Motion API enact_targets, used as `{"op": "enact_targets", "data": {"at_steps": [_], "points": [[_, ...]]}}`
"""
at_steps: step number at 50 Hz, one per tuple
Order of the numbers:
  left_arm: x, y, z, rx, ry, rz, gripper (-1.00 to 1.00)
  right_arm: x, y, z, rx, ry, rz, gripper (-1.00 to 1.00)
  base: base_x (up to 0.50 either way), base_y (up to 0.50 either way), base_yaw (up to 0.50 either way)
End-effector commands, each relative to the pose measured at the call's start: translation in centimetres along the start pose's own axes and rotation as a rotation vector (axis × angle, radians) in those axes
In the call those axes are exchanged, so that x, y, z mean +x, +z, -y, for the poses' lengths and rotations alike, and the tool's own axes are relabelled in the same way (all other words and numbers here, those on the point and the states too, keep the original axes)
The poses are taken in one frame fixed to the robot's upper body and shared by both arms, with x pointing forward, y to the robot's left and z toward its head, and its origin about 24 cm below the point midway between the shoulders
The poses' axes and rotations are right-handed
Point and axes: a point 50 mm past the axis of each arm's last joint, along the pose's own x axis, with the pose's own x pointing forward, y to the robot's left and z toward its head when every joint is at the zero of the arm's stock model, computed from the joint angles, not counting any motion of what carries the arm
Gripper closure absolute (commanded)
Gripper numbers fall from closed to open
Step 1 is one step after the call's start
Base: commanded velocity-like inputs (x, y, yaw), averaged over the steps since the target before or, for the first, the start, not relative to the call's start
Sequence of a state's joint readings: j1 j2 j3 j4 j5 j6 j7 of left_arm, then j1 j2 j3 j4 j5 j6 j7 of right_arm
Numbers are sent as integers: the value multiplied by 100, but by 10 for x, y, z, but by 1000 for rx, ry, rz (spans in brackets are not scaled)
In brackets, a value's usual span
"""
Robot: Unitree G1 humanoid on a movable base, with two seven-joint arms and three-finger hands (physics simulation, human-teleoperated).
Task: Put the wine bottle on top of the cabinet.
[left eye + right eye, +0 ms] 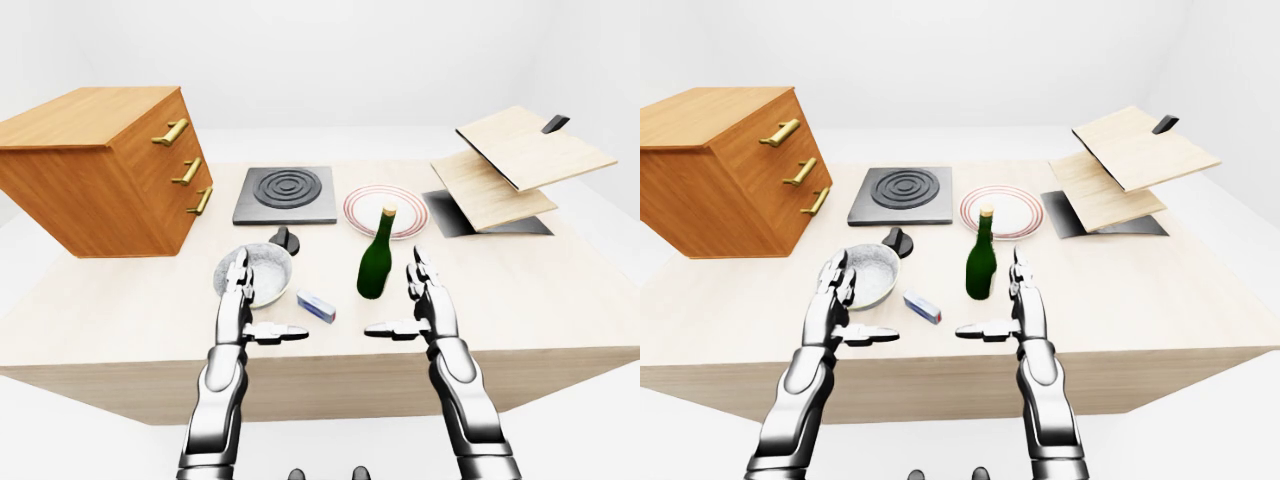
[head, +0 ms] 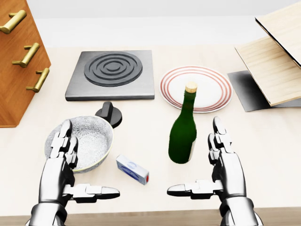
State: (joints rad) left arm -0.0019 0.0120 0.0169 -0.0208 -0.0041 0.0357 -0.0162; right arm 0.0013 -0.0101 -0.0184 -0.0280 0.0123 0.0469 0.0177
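The wine bottle point(image 2: 183, 133) stands upright on the table point(image 2: 263, 141), just left of the right hand point(image 2: 220, 165), which is spread wide and empty, probably lined up to grasp. The left hand point(image 2: 63, 162) is likewise open and empty; the cabinet point(image 1: 95, 165) waits far left

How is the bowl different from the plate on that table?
The bowl is deep with a grey speckled inside; the plate is flat and white with red rings. The bowl sits beside the left hand, low in the head view; the plate lies higher, past the wine bottle. Both are round, upright and hold nothing.
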Motion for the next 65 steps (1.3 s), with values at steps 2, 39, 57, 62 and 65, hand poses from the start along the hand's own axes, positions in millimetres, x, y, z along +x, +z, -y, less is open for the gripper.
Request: {"op": "enact_targets", "data": {"at_steps": [2, 39, 57, 62, 65], "points": [[-15, 89, -19, 85, -18, 348, -100, -36, 112, 28, 0, -21, 471, -100, 0, 0, 0], [-109, 268, -103, -20, 164, 1205, -100, -140, 212, 78, -455, -181, 933, -100, 1, 0, 0], [-103, 263, -103, -10, 164, 1171, -100, -141, 216, 79, -457, -200, 952, -100, 48, 22, 0], [-103, 264, -104, -5, 167, 1174, -100, -141, 217, 78, -446, -195, 954, -100, 48, 22, 0], [-103, 264, -103, -5, 165, 1174, -100, -139, 216, 77, -465, -192, 945, -100, 48, 21, 0]]}}
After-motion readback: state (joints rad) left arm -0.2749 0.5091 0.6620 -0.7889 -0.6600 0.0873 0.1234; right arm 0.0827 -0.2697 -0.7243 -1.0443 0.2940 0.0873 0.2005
